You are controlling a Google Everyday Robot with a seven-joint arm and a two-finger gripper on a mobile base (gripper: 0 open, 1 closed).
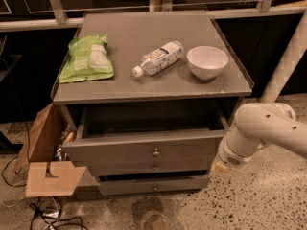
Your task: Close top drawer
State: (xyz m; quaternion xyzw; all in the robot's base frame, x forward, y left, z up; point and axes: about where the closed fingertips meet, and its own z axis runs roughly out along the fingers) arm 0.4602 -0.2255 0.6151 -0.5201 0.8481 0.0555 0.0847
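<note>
gripper point(219, 166) right of top drawer point(120, 153) | bowl point(207, 62) right of bottle point(158, 58) on cabinet point(144, 32)

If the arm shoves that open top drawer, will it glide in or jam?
Likely glides: the top drawer looks rigid and sits level. No contents show inside, so it is probably light. The gripper is low beside the front's right end; an off-centre push might skew it.

Items counted: one wide grey top drawer point(120, 152); two lower grey drawer fronts point(134, 186); one green crinkled snack bag point(88, 59); one clear plastic bottle point(158, 58); one white round bowl point(207, 62); one gripper point(219, 167), low beside the drawers' right edge.
</note>
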